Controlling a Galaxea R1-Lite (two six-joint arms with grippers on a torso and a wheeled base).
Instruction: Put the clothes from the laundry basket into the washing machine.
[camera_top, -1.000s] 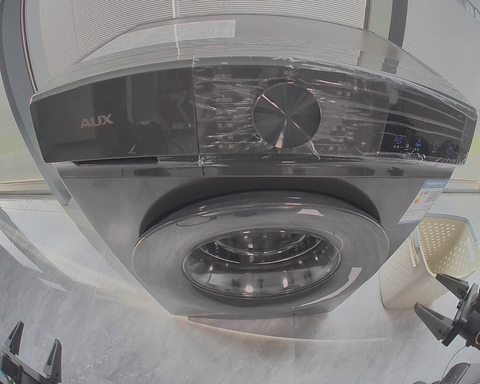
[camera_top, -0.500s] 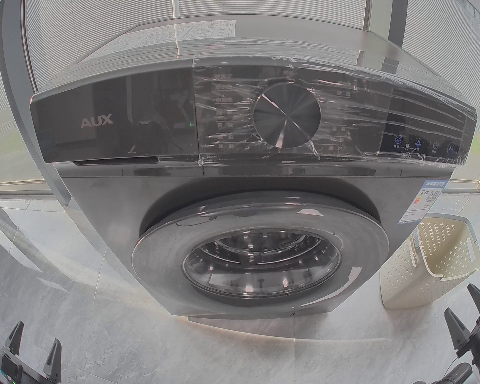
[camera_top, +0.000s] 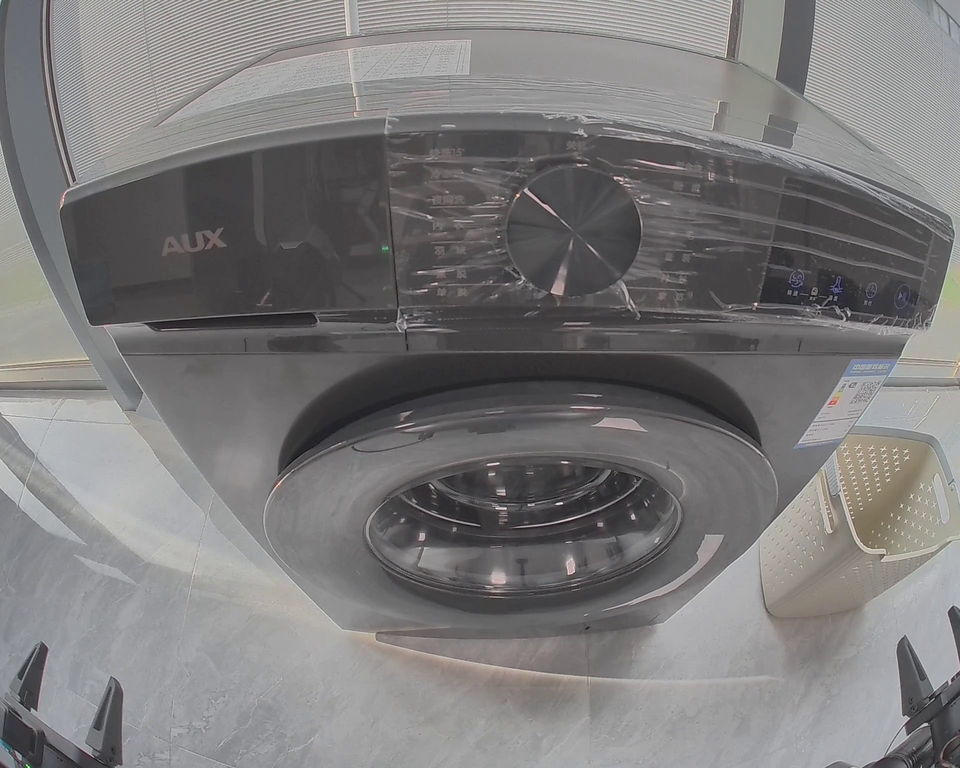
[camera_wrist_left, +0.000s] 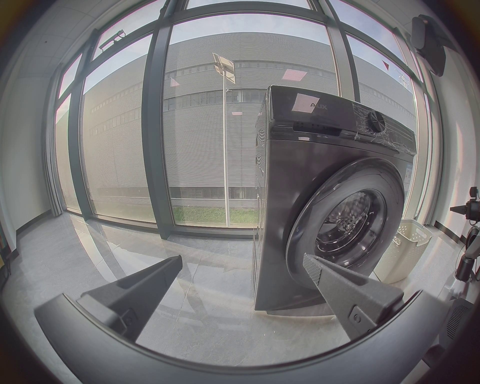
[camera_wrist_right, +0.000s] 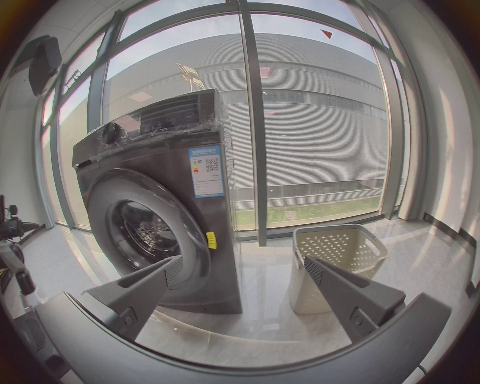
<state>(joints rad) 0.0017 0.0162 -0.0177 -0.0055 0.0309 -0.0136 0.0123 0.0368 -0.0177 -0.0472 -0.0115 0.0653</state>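
A grey front-loading washing machine stands before me with its round glass door closed. The cream perforated laundry basket sits on the floor at the machine's right side; the part of its inside that shows is bare wall. My left gripper hangs low at the left, open and holding nothing. My right gripper sits low at the right, in front of the basket, also open with nothing in it. The right wrist view holds the basket and the machine beyond my open right gripper.
Pale glossy floor tiles spread in front of the machine. Tall windows with dark frames stand behind it. In the left wrist view the machine and basket lie beyond my open left gripper.
My right gripper has moved level to the right, toward the lower right corner of the head view. The left gripper, the machine and the basket have stayed put.
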